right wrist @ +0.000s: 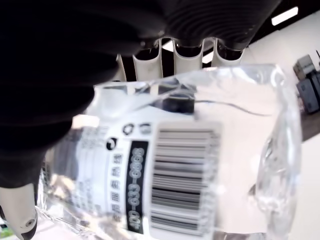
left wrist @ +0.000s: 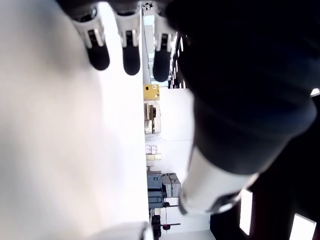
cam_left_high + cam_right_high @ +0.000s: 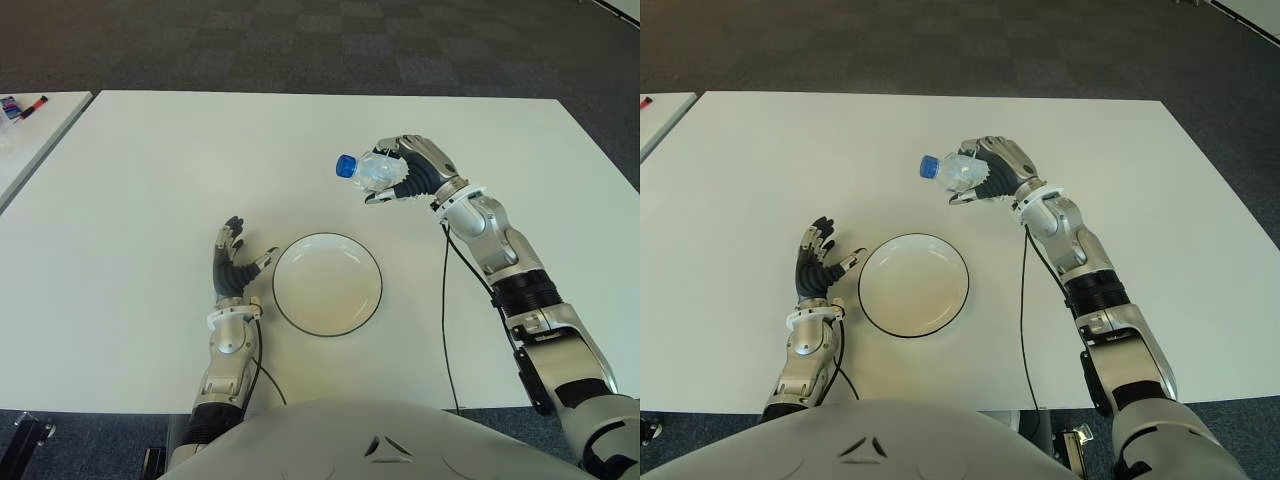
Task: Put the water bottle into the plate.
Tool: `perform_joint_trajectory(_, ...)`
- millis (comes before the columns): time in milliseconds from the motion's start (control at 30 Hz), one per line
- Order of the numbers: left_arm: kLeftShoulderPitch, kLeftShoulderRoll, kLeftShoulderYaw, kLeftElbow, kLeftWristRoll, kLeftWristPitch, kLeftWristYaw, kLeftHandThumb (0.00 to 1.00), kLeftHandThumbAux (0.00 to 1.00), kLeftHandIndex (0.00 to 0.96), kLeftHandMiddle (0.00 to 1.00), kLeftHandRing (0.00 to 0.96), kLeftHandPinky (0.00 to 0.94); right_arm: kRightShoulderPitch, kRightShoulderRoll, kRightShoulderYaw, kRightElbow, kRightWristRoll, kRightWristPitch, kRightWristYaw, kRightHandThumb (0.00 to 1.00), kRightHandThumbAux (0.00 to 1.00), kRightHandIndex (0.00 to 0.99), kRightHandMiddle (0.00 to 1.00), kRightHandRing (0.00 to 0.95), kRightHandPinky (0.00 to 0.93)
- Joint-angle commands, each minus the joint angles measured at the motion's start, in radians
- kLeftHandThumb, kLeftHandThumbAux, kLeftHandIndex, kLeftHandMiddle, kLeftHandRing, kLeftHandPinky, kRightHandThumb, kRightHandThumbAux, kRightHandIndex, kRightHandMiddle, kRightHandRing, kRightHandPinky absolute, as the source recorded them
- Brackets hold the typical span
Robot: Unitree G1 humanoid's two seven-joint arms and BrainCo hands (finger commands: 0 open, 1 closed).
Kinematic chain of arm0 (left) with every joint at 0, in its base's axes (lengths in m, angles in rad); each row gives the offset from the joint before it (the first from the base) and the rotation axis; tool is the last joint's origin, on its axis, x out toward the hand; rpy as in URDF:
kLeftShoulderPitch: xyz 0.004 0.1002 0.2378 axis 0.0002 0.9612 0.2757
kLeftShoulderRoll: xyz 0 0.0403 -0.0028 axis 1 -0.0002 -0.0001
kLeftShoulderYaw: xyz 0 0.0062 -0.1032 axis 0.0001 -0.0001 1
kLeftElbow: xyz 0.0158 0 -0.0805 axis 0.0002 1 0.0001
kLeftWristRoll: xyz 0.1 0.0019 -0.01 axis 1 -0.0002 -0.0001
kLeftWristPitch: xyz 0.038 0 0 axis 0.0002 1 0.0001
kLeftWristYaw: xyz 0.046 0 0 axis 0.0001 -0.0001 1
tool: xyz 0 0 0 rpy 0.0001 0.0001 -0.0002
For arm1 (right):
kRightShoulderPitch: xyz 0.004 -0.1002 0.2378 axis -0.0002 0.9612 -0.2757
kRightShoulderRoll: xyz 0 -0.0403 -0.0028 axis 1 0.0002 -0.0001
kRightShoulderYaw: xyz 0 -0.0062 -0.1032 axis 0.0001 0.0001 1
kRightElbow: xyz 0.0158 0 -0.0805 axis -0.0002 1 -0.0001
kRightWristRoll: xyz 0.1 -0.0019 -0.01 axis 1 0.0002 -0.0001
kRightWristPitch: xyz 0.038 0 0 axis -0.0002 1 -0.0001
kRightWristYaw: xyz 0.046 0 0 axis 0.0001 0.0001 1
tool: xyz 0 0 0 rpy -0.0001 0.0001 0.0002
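Note:
My right hand is shut on a clear water bottle with a blue cap. It holds the bottle on its side above the white table, cap pointing left, beyond the far right rim of the plate. The right wrist view shows the bottle's label and barcode under my curled fingers. The white plate with a dark rim lies near the table's front edge and holds nothing. My left hand is open just left of the plate, fingers stretched over the tabletop.
A second white table stands at the far left with small red and blue items on it. Dark carpet lies beyond the table. A black cable hangs along my right forearm.

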Motion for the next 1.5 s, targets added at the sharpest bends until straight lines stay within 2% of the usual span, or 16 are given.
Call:
perform_joint_trajectory(33,-0.013,-0.040,-0.003,0.024,0.000,0.019,0.007,0.000,0.953,0.156,0.166,0.129,0.132,0.045,-0.010,-0.078,-0.217,0.040,0.051,0.028,0.955,0.656,0.391,0.506,0.525,0.851)
perform_joint_trajectory(100,-0.016,-0.040,-0.003,0.028,0.001,0.018,0.007,0.000,0.955,0.156,0.164,0.128,0.134,0.071,-0.005,-0.100,-0.279,0.047,0.060,0.028,0.955,0.656,0.390,0.505,0.524,0.847)
perform_joint_trajectory(267,-0.020,-0.041,-0.004,0.030,0.005,0.019,0.011,0.000,0.958,0.155,0.162,0.127,0.135,0.108,0.018,-0.129,-0.342,0.074,0.061,0.025,0.954,0.656,0.389,0.504,0.523,0.839)
perform_joint_trajectory(667,-0.023,-0.037,-0.007,0.041,0.016,0.008,0.012,0.000,0.941,0.150,0.158,0.124,0.134,0.166,0.061,-0.163,-0.416,0.123,0.060,0.033,0.954,0.656,0.390,0.499,0.527,0.839)
perform_joint_trajectory(1100,-0.027,-0.039,-0.002,0.048,0.007,0.003,0.007,0.000,0.955,0.155,0.166,0.131,0.137,0.212,0.093,-0.165,-0.480,0.175,0.072,0.066,0.952,0.657,0.390,0.491,0.533,0.849)
perform_joint_trajectory(1233,-0.027,-0.037,-0.002,0.051,0.007,0.001,0.005,0.000,0.952,0.151,0.163,0.130,0.140,0.242,0.109,-0.149,-0.509,0.173,0.081,0.071,0.952,0.657,0.391,0.491,0.534,0.850)
perform_joint_trajectory(1367,-0.029,-0.036,-0.003,0.054,0.010,0.003,0.006,0.000,0.946,0.149,0.159,0.130,0.145,0.330,0.187,-0.048,-0.566,0.141,0.124,0.073,0.952,0.657,0.391,0.492,0.534,0.850)
perform_joint_trajectory(1500,-0.030,-0.037,-0.003,0.056,0.011,0.004,0.008,0.000,0.947,0.148,0.155,0.129,0.149,0.357,0.214,-0.006,-0.574,0.145,0.147,0.085,0.953,0.657,0.391,0.493,0.533,0.851)
